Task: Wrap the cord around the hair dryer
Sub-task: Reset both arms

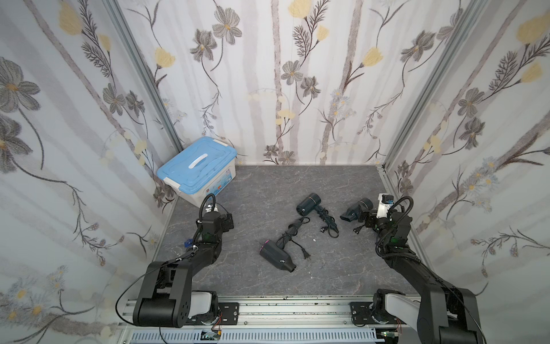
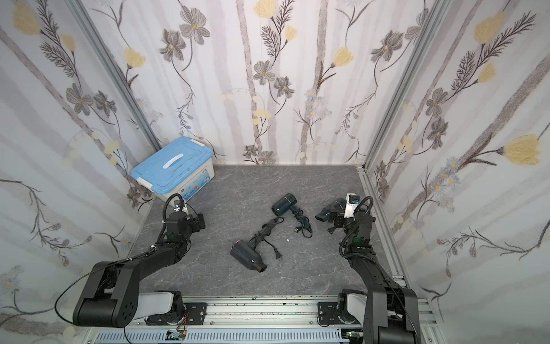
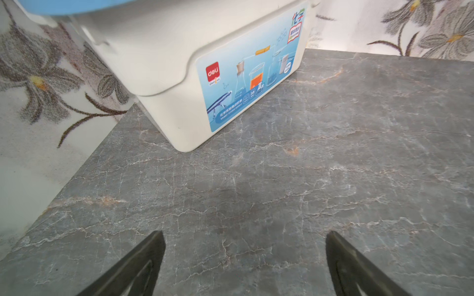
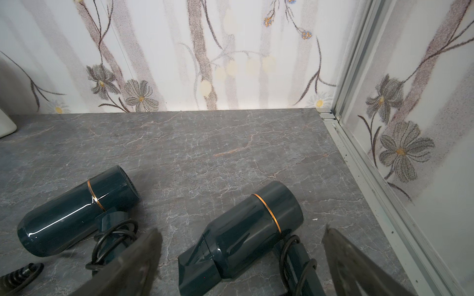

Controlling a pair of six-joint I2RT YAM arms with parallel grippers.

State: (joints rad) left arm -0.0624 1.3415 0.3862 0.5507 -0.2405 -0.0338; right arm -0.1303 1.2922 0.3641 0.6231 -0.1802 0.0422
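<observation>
Storage box, 1, sits lidded in the desk's far left corner, likely kept clear. The left gripper hangs near it, jaws wide, empty. 3 hair dryers lie on the desk: a pink-ringed dryer front of centre, a teal dryer beyond it, and a nozzled dryer by the right edge, each cord looped round its handle. The right gripper, spread wide and empty, hovers over the nozzled dryer's handle, probably to work that one.

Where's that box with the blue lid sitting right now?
In both top views the blue-lidded box sits in the far corner of the table on the robot's left side, just ahead of the open left gripper.
</observation>
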